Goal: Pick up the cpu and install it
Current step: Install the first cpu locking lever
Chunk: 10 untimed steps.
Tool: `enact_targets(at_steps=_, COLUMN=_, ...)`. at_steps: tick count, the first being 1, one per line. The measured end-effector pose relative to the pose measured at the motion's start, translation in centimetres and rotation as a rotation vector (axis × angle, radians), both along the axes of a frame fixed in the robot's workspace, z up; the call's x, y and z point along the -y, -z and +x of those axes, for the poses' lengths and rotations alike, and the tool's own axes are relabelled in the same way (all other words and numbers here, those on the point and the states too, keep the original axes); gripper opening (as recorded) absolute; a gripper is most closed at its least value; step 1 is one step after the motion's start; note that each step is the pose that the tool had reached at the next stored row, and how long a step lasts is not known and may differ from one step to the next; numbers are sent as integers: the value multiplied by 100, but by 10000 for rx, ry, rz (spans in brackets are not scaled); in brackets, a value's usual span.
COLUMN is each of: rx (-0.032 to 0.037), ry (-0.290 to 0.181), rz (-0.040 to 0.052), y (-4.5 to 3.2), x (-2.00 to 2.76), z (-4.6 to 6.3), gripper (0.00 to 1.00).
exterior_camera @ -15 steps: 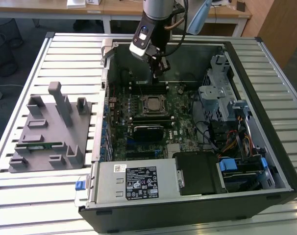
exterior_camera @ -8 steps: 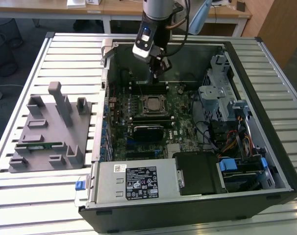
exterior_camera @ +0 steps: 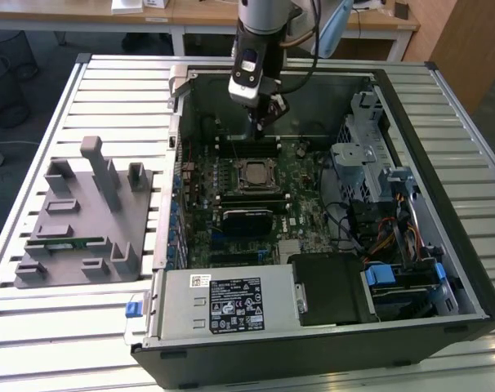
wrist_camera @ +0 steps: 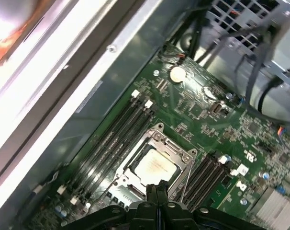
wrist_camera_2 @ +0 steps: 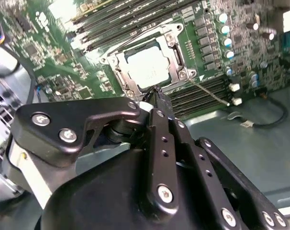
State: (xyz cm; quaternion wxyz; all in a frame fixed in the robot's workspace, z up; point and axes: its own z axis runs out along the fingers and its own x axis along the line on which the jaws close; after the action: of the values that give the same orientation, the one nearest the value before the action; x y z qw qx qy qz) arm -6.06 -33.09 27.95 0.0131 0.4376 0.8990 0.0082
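PC case [exterior_camera: 468, 269] lies open on its side; motherboard [exterior_camera: 309, 204] fills its floor; the cpu [exterior_camera: 254, 174] sits inside the socket frame [exterior_camera: 256, 189] near the board's middle, silver top up, seen in both wrist views as a pale square [wrist_camera_2: 147, 67] [wrist_camera: 154, 168]; memory slots [wrist_camera: 118, 132] run along both sides of the socket; black heatsink block [exterior_camera: 247, 219] just beside the socket, toward the power supply [exterior_camera: 223, 302]; drive cage and cable bundle [exterior_camera: 386, 220] on the exterior view's right of the socket; coin cell [wrist_camera: 177, 73] on the board, well apart from the socket.

Gripper [exterior_camera: 266, 121] hangs inside the case just beyond the socket, toward the case's rear wall; fingers [wrist_camera_2: 159, 103] pressed together, holding nothing; tips near the socket edge, not touching the cpu.

Grey parts fixture [exterior_camera: 80, 220] well apart from the socket, on the exterior view's left, with a green memory stick [exterior_camera: 68, 242] lying in it; everything rests on a slatted metal table [exterior_camera: 35, 327]; wooden desks [exterior_camera: 190, 12] behind.
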Motion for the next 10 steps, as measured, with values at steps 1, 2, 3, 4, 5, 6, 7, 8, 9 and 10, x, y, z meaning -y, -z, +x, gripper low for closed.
enact_targets(at_steps=1, rx=-1, ry=-179, rz=-1, y=1, x=0, z=0, gripper=11)
enact_targets(at_steps=2, rx=-1, ry=-359, rz=-3, y=2, x=0, z=0, gripper=11)
enact_targets(at_steps=3, rx=0, ry=-556, rz=-2, y=3, x=0, z=0, gripper=11)
enact_targets(at_steps=4, rx=0, ry=-735, rz=-2, y=5, x=0, z=0, gripper=11)
enact_targets(at_steps=5, rx=1, ry=-916, rz=-2, y=6, x=0, z=0, gripper=11)
enact_targets(at_steps=6, rx=1, ry=-1094, rz=-2, y=8, x=0, z=0, gripper=11)
enact_targets(at_steps=7, rx=0, ry=-1276, rz=-2, y=9, x=0, z=0, gripper=11)
enact_targets(at_steps=8, rx=0, ry=-1454, rz=-2, y=11, x=0, z=0, gripper=11)
enact_targets(at_steps=9, rx=1, ry=-1635, rz=-2, y=13, x=0, z=0, gripper=11)
enact_targets(at_steps=10, rx=0, ry=-1831, rz=-3, y=15, x=0, z=0, gripper=11)
